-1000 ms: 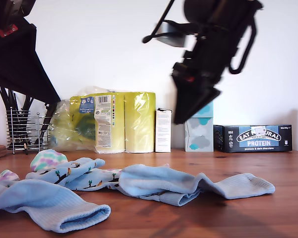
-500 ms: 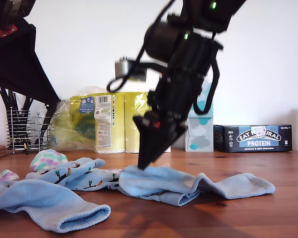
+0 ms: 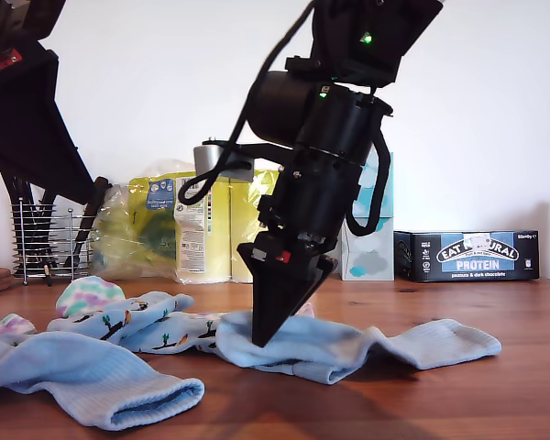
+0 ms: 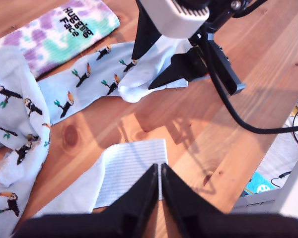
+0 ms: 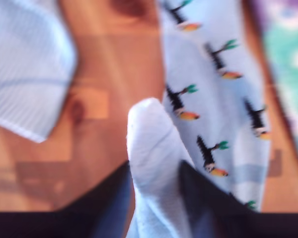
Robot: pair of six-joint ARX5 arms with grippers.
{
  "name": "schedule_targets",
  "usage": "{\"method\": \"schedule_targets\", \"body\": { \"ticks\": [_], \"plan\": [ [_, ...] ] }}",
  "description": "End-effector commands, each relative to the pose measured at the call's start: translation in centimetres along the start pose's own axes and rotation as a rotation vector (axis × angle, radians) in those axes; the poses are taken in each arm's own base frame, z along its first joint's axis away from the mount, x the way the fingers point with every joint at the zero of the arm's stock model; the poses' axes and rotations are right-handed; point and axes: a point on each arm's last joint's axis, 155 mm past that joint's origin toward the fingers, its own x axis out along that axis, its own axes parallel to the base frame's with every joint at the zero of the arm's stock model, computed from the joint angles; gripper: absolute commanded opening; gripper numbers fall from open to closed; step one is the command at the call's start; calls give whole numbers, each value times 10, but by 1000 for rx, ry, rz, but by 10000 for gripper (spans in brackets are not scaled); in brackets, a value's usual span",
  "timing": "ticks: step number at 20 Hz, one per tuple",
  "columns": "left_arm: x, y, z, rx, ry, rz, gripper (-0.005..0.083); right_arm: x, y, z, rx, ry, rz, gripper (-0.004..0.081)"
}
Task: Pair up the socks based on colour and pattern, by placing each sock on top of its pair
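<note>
Where there is print to read, the tie-dye sock [image 4: 54, 32] carries "Hugging Face" in black. The dark box [image 3: 467, 255] at the tabletop's [image 3: 440, 403] back edge reads "EAT NATURAL PROTEIN", with "peanuts & dark chocolate" beneath. The yellow pack of paper rolls [image 3: 202, 225] beside it has a label too small to read.

I can count two plain light-blue ribbed socks and two blue-grey socks printed with small birds. There is one tie-dye sock for certain. A second pastel scrap at the exterior view's left edge may be its pair, but I cannot tell.

My second claw [image 3: 261, 337] is down on the middle of the tabletop. Its fingers are pinched on either side of the toe of one light-blue sock [image 3: 348, 344], and that fabric bulges up between them. The rest of this sock trails along the wood toward the exterior view's right. The first bird sock [image 4: 84, 82] lies touching that pinched toe. The tie-dye sock is just beyond it, toward the back edge, and the second bird sock [image 4: 15, 119] is crumpled alongside.

My first claw [image 4: 160, 191] hangs well above the tabletop with its fingers drawn almost together, only a sliver of gap between them, and it grips nothing. Beneath it lies the ribbed cuff of the other light-blue sock [image 4: 124, 168], flat near the tabletop's front edge and well apart from my second claw.
</note>
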Motion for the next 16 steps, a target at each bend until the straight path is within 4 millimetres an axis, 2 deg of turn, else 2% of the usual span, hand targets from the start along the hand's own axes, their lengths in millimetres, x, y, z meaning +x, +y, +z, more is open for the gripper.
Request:
{"method": "schedule_targets", "body": {
  "ticks": [1,4,8,12,14,15,16],
  "plan": [
    [4,0,-6,2,17,-7,-20,2,18,-7,-33,52,44,-10],
    [4,0,-6,1,17,-7,-20,-14,45,-17,-63,117,97,-10],
    [4,0,-5,3,15,-7,-20,-46,79,-41,-82,227,172,-10],
    [4,0,-5,3,15,-7,-20,-65,88,-43,-109,222,190,-11],
    [4,0,-5,3,14,-7,-20,-67,98,-43,-103,215,241,-10],
    [4,0,-5,3,14,-7,-20,-67,100,-41,-100,204,253,8],
    [4,0,-5,3,14,-7,-20,-66,102,-37,-98,188,254,77]
  ]
}}
